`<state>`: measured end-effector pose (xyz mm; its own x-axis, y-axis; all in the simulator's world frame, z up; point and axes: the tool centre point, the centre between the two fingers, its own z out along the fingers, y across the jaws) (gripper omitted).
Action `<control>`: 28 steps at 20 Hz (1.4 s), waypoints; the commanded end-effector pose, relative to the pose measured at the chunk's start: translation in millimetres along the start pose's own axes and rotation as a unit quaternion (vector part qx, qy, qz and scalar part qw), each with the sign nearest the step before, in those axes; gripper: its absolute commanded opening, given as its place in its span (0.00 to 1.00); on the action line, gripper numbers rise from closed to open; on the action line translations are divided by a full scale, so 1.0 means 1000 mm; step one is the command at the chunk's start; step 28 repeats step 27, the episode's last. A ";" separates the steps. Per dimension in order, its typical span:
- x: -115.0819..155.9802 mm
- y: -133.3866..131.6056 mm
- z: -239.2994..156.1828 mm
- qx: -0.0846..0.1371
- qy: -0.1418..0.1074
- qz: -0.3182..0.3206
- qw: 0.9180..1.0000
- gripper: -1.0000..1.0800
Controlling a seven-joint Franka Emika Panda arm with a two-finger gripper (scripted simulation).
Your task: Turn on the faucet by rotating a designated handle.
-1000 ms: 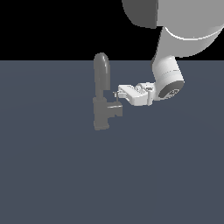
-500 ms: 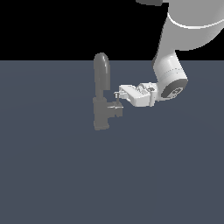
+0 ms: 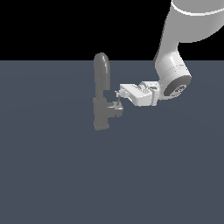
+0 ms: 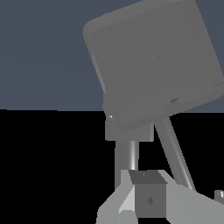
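The matte grey faucet (image 3: 101,94) stands upright, its arched spout rising over a blocky base. The handle (image 3: 117,109) is a short stub on the side toward the exterior view's right, with a thin pin lever standing up from it. My gripper (image 3: 118,94) reaches in level from the exterior view's right, and its tips are at the top of that pin. The fingers look shut, with no gap showing between them. In the wrist view the handle's square end fills much of the upper frame and juts toward me, and my fingers (image 4: 149,197) are just before it.
The faucet rests on a flat dark blue-grey floor (image 3: 52,175) that runs in every direction. The white arm (image 3: 173,74) comes down from the upper part of the exterior view's right. No other objects show.
The gripper's tips have crept slightly lower and toward the exterior view's right along the pin. The arm's upper links have swung further right. The faucet body has not moved.
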<state>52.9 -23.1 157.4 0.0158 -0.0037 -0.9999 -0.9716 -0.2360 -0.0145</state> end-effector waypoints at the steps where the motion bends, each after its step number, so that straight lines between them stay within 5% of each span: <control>1: 0.005 0.008 0.000 -0.001 -0.002 0.003 1.000 0.00; 15: 0.029 0.054 0.000 -0.003 -0.004 0.007 1.000 0.00; 17: 0.014 0.041 0.000 -0.003 0.001 -0.008 1.000 0.00; 28: 0.078 0.066 0.000 -0.003 -0.003 0.006 1.000 0.00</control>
